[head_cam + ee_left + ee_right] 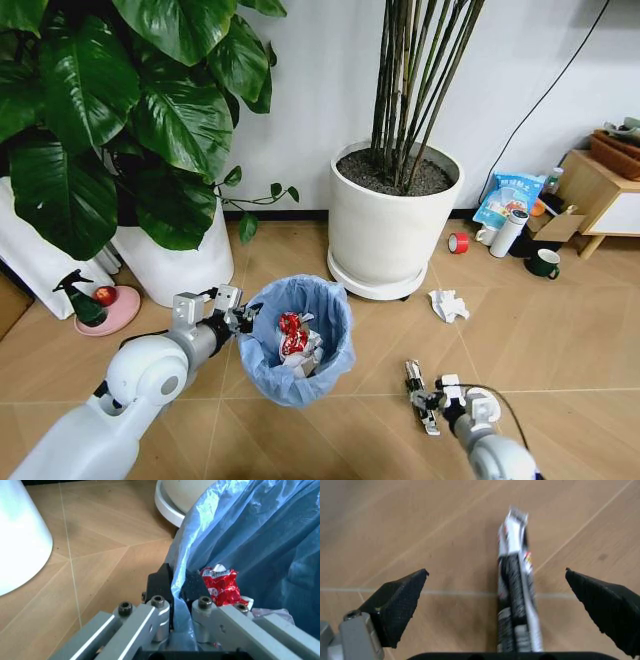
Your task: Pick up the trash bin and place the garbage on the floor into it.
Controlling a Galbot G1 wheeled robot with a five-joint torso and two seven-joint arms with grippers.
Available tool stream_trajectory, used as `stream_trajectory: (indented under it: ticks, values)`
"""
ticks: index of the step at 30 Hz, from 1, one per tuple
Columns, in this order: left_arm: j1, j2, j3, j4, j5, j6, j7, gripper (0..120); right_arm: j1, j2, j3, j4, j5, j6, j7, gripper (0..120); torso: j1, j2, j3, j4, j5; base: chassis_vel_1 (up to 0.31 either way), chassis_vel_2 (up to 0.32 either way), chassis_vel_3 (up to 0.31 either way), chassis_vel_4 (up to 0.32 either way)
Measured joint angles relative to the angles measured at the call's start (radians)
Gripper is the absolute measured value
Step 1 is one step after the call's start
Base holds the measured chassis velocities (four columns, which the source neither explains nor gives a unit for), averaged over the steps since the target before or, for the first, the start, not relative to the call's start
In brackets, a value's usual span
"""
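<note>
While the left gripper is holding the trash bin with its jaws clenched on the blue-lined rim, the right gripper is hanging over a dark narrow wrapper on the floor, jaws spread wide. The wrapper's long axis is pointing away from the robot, between the jaws. A red wrapper is lying inside the bin.

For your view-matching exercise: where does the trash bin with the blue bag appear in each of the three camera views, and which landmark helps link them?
Head view: the trash bin sits at lower centre, its rim gripped by the left gripper.
Left wrist view: the bin is close up, with the gripper shut on the bag-covered rim.
Right wrist view: not in it; here the open right gripper frames a dark narrow wrapper.
Shared landmark: the red wrapper inside the bin.
</note>
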Motion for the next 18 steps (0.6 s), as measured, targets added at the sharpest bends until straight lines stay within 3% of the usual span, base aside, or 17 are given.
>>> stream_trajectory:
  ticks: [8, 18]
  values:
    - [-0.003, 0.023, 0.0, -0.008, -0.012, 0.0, 0.005, 0, 0.035, 0.044, -0.007, -0.055, 0.0, -0.009, 0.028, 100, 0.0, 0.0, 0.0, 0.0, -0.0002, 0.0, 0.0, 0.0, 0.0]
    - [-0.001, 0.028, 0.001, -0.012, -0.015, 0.0, 0.002, 0, 0.07, 0.071, -0.01, -0.111, 0.021, -0.029, 0.055, 66, 0.0, 0.0, 0.0, 0.0, 0.0, 0.0, 0.0, 0.0, 0.0]
